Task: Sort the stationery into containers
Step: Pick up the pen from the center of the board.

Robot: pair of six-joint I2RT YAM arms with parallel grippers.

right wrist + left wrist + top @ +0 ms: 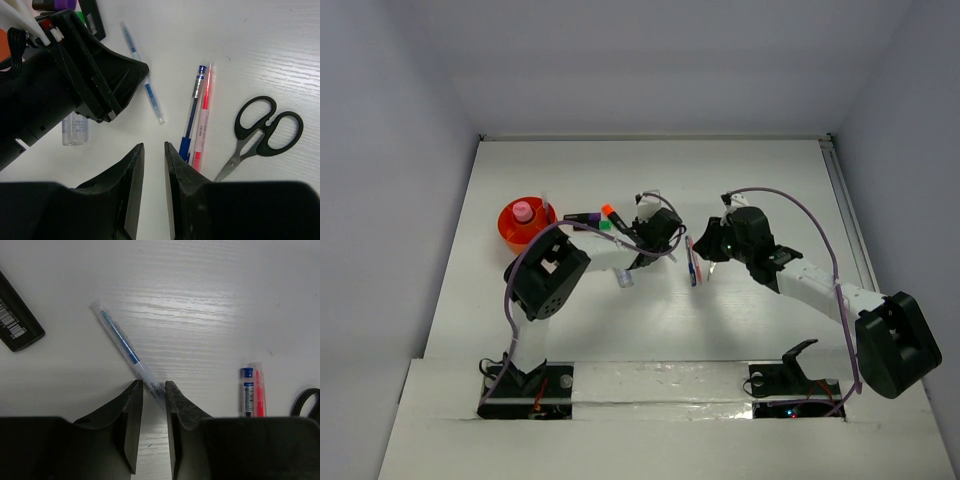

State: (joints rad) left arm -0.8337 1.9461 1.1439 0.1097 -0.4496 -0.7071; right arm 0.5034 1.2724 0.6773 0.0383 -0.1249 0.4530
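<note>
Thin clear blue-ink pen (122,342), light, stiff and roll-prone, lies flat on the tabletop (210,300) well right of the orange holder (510,235), its end between the left gripper's (152,385) narrowly parted fingers, contact unclear, best pinched mid-barrel; the right gripper's (154,150) fingers are slightly spread, empty.

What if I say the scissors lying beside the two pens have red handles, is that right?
Not quite. The scissors have black handles, not red; the right wrist view shows it. They do lie beside the blue pen and the red pen.
</note>
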